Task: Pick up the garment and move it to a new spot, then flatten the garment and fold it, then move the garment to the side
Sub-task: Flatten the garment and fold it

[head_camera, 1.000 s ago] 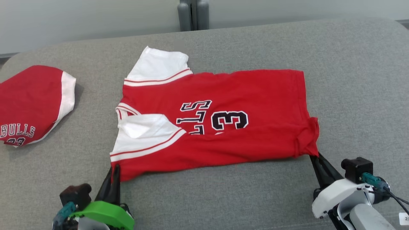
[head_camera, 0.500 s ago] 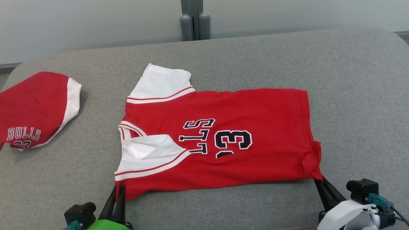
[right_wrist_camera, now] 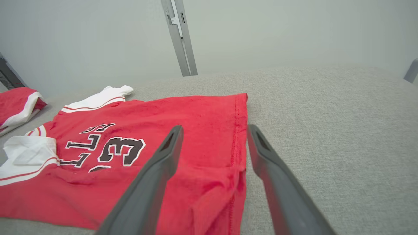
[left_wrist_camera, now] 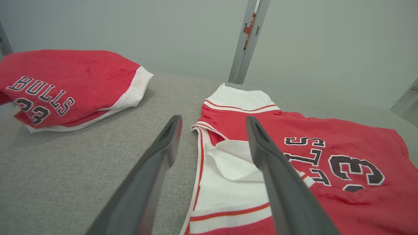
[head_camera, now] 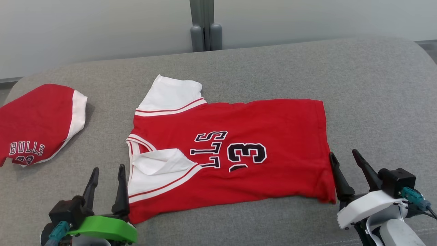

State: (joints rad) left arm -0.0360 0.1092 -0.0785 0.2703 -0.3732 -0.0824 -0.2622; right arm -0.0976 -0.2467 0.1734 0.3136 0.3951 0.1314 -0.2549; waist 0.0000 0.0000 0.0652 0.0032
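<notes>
The garment [head_camera: 239, 136] is a red jersey with white sleeves and black lettering, lying spread on the grey cushion with its near long edge folded over the number. My left gripper [head_camera: 107, 169] stands open at the jersey's near left corner, beside the white sleeve [left_wrist_camera: 228, 176], holding nothing. At the near right corner my right gripper [head_camera: 343, 154] is open too, its fingers [right_wrist_camera: 156, 173] straddling the hem [right_wrist_camera: 236, 130] with nothing between them.
A second red jersey [head_camera: 32, 123] lies bunched at the cushion's far left, also seen as the red jersey [left_wrist_camera: 65, 88] in the left wrist view. A grey metal post [head_camera: 205, 24] rises behind the cushion [head_camera: 375, 85]. Bare grey fabric stretches to the right of the garment.
Both grippers went from shut on the jersey's near corners to open, letting the cloth drop flat. The head camera also tilted, shifting the whole scene down the picture.
</notes>
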